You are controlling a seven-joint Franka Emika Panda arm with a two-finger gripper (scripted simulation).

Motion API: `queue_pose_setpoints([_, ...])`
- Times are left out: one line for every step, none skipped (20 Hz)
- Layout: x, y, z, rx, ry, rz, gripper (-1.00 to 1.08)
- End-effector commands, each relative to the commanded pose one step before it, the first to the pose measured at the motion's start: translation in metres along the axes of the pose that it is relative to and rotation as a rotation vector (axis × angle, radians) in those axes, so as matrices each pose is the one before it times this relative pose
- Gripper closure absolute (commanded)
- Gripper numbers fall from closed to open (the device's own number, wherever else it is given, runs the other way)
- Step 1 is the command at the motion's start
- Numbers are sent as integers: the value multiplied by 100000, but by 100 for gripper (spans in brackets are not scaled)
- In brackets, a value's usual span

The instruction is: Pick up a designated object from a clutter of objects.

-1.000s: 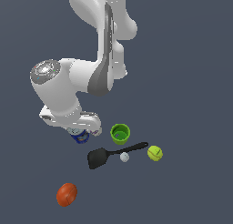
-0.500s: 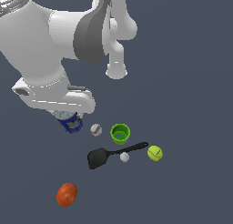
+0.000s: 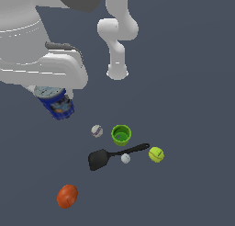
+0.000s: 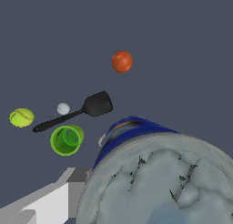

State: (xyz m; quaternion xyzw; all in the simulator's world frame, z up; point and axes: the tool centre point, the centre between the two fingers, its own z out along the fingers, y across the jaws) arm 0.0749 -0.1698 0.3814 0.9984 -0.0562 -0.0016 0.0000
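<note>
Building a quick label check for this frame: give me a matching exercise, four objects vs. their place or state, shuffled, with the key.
Objects:
1. blue can
2. green cup
3. golf ball
4. orange ball

Places/states:
A. lies apart from the other items, past the spatula's blade
B. up off the surface, under the end effector
C. close beside the black spatula handle
D. upright and open-topped, between the baseball and the tennis ball

Pairs: 1-B, 2-D, 3-C, 4-A
</note>
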Motion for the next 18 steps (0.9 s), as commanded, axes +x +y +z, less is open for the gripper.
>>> queue_pose_setpoints([131, 59, -2317, -27, 309, -47, 108])
queue_pose_setpoints([59, 28, -688, 0, 0, 0, 108])
queue_pose_setpoints([57, 26, -631, 0, 0, 0, 108])
queue_pose_setpoints([55, 24, -574, 0, 0, 0, 108])
queue_pose_setpoints([53, 22, -519, 0, 0, 0, 108])
queue_pose_setpoints([50, 20, -466, 0, 0, 0, 108])
queue_pose_setpoints([49, -10, -420, 27, 12, -63, 108])
queue_pose_setpoints([45, 17, -367, 0, 0, 0, 108])
queue_pose_setpoints([42, 15, -322, 0, 0, 0, 108])
queue_pose_setpoints([39, 13, -280, 0, 0, 0, 108])
queue_pose_setpoints([35, 12, -240, 0, 0, 0, 108])
queue_pose_setpoints([32, 10, -203, 0, 0, 0, 108])
queue_pose_setpoints([27, 8, -168, 0, 0, 0, 108])
queue_pose_setpoints([23, 7, -134, 0, 0, 0, 108])
queue_pose_setpoints([18, 5, -103, 0, 0, 0, 108])
queue_pose_setpoints([13, 4, -72, 0, 0, 0, 108])
queue_pose_setpoints([8, 2, -43, 0, 0, 0, 108])
queue_pose_setpoints([3, 1, -14, 0, 0, 0, 108])
